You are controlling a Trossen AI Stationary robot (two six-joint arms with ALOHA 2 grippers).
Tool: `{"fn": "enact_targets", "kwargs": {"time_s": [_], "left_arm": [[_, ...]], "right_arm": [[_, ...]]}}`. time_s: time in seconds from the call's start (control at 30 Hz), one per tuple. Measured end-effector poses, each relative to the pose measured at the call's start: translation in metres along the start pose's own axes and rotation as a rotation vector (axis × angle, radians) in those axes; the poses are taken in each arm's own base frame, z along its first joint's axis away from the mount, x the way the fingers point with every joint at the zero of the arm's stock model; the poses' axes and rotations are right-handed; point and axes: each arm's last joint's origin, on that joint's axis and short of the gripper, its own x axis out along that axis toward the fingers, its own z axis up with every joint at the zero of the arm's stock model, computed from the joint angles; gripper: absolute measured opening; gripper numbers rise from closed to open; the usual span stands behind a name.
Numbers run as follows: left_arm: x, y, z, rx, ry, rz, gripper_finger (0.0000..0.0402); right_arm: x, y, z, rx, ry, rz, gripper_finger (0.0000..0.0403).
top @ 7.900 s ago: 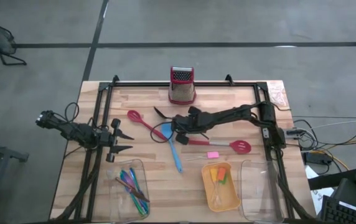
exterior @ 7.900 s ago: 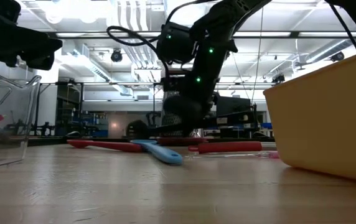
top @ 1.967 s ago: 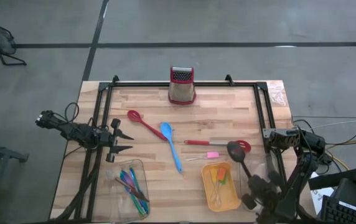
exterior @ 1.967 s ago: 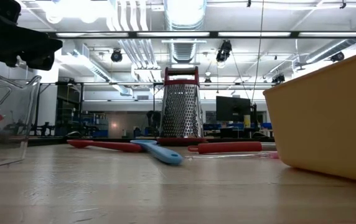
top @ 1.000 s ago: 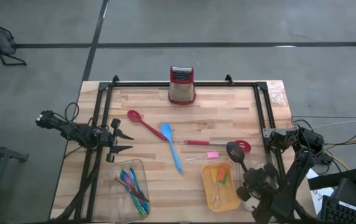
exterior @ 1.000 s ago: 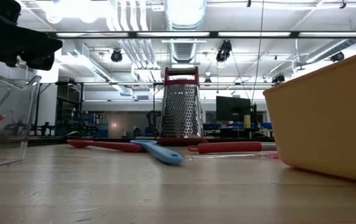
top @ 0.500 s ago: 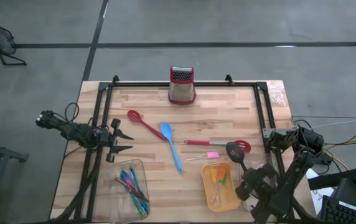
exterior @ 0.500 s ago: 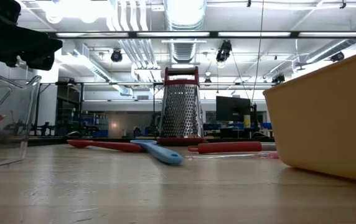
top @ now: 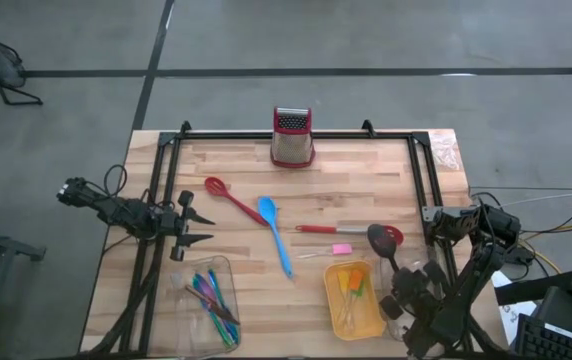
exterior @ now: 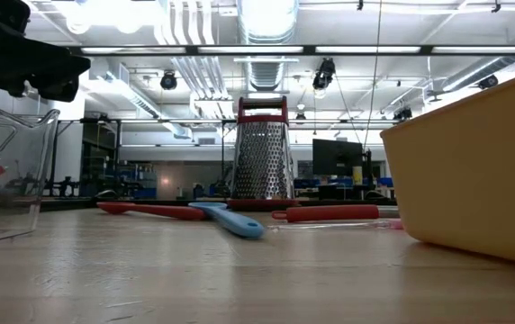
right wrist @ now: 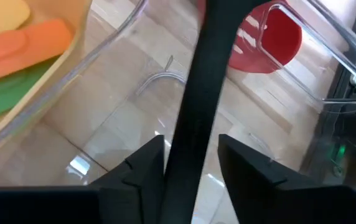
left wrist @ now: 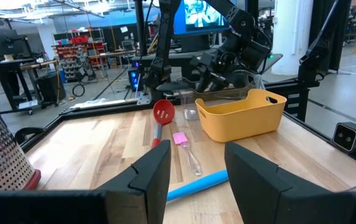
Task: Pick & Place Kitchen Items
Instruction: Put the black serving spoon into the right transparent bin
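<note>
Holding 1 black spoon (top: 385,250), right gripper (top: 403,296)

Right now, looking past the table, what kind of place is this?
Probably a robotics lab or workshop, not a kitchen: open ceiling ducts, equipment-loaded shelves and a large screen surround a wooden table framed with black rails.
</note>
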Motion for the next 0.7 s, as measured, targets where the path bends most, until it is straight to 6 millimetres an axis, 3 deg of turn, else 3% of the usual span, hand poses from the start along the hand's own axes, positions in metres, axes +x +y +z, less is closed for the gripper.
{"fn": "enact_targets", "kwargs": {"time_s": [0.23,0.7], "left_arm": [[0.0,0.0,0.0,0.0,0.0,0.0,0.0159],[0.0,0.0,0.0,0.0,0.0,0.0,0.0159]], "right_arm": [[-0.002,0.0,0.0,-0.003,0.002,0.002,0.0073],[-0.014,0.001,-0.003,0.128,0.057,0.005,0.0072]]}}
